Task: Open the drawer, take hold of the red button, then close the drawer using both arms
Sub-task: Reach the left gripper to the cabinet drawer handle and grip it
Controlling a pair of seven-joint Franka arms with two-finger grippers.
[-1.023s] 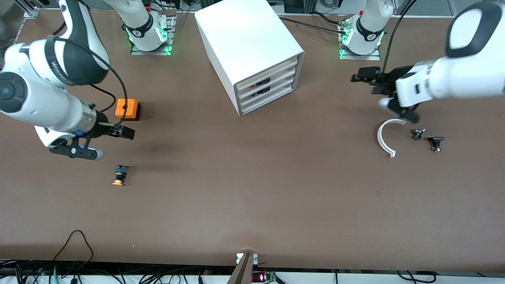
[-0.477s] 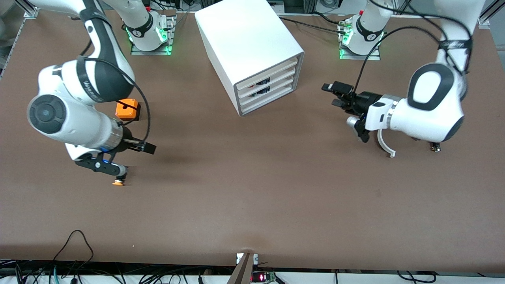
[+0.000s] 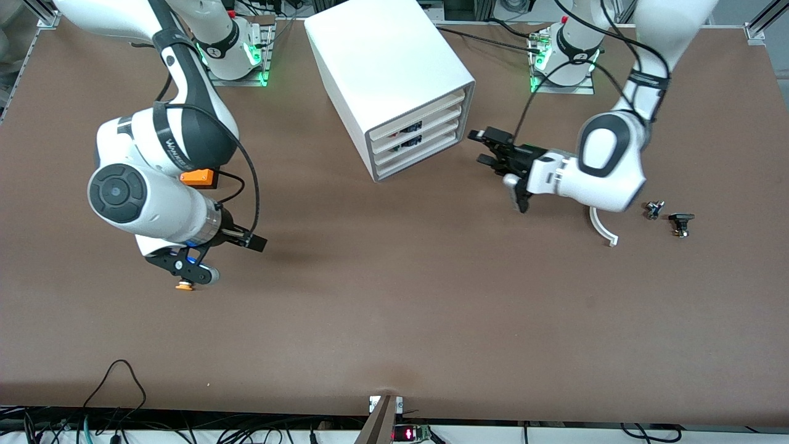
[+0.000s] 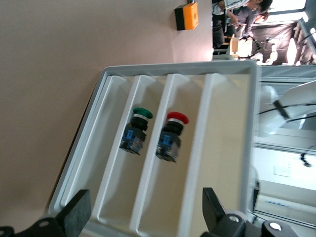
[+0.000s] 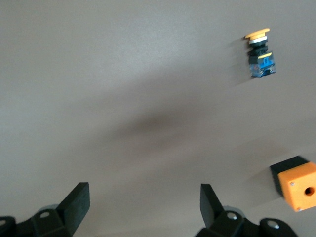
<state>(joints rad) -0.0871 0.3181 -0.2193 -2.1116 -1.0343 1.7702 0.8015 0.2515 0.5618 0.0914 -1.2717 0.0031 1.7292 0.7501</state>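
Drawer (image 3: 414, 135) sits shut in the cabinet (image 3: 388, 80); left gripper (image 3: 490, 147), jaws spread, hovers at its three o'clock over bare desk (image 3: 394, 296). Left wrist view: red button (image 4: 170, 137) lies inside. Right wrist view: right gripper (image 5: 143, 200), jaws spread, over open desk.

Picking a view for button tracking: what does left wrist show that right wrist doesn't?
Only left wrist: the cabinet front, with the red-capped button and a green-capped button in adjacent drawers. Only right wrist: the orange-yellow-capped button lying on bare table. Both: the orange box, and their own open gripper's fingertips.
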